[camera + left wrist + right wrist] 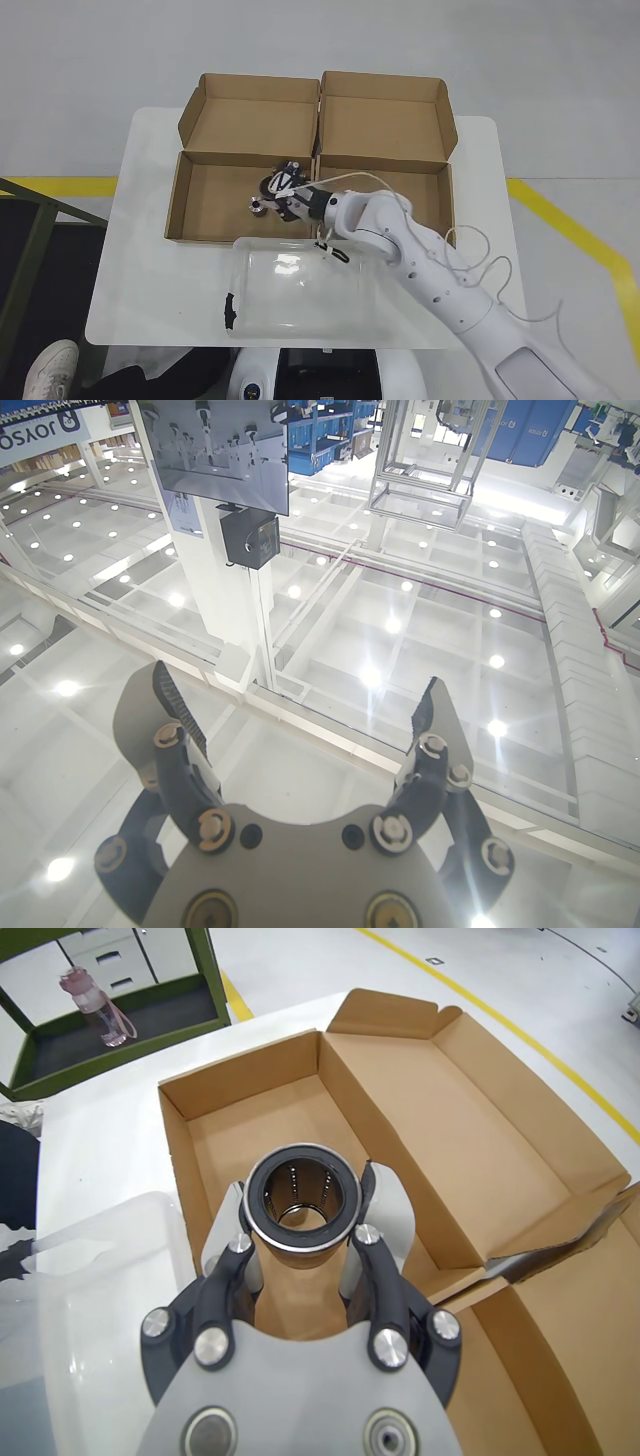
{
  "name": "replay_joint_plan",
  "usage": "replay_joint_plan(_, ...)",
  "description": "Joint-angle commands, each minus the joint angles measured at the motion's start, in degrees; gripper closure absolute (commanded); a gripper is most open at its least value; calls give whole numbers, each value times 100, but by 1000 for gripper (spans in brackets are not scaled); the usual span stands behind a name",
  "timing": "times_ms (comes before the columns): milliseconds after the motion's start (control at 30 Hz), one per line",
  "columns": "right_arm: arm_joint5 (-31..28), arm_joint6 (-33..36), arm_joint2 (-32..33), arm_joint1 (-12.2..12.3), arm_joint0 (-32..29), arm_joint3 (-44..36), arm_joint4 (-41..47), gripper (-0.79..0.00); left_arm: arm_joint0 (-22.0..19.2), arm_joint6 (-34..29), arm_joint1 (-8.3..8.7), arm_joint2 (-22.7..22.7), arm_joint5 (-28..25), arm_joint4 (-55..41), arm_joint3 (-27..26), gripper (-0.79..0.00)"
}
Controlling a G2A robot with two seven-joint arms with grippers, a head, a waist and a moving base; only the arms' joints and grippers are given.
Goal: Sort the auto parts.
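Observation:
My right gripper (302, 1200) is shut on a metal linear bearing (302, 1208), a hollow cylinder with a black end ring and rows of small balls inside. It hangs over the floor of the left cardboard box (235, 1128). From above, the same gripper (272, 194) with the bearing (259, 207) sits over the right half of that left box (205, 205). My left gripper (300, 720) is open with nothing between its fingers, pointing up at a ceiling.
A second open cardboard box (425, 190) stands right of the first, both with lids folded back. A clear plastic bin (285, 290) sits at the table's front edge. A pink bottle (97, 1010) stands in a green cart beside the table.

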Motion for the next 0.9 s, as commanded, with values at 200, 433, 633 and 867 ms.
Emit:
replay_joint_plan(200, 544, 639, -208, -157, 255, 245, -179, 0, 0, 0, 0, 0, 0, 0, 0, -785)
replay_joint_plan(433, 685, 1044, -373, -315, 454, 603, -26, 0, 0, 0, 0, 0, 0, 0, 0, -785)
replay_joint_plan(633, 639, 1157, -492, -440, 643, 926, 16, 0, 0, 0, 0, 0, 0, 0, 0, -785)
replay_joint_plan(867, 561, 1256, -633, -598, 859, 1290, 94, -40, 0, 0, 0, 0, 0, 0, 0, -785)
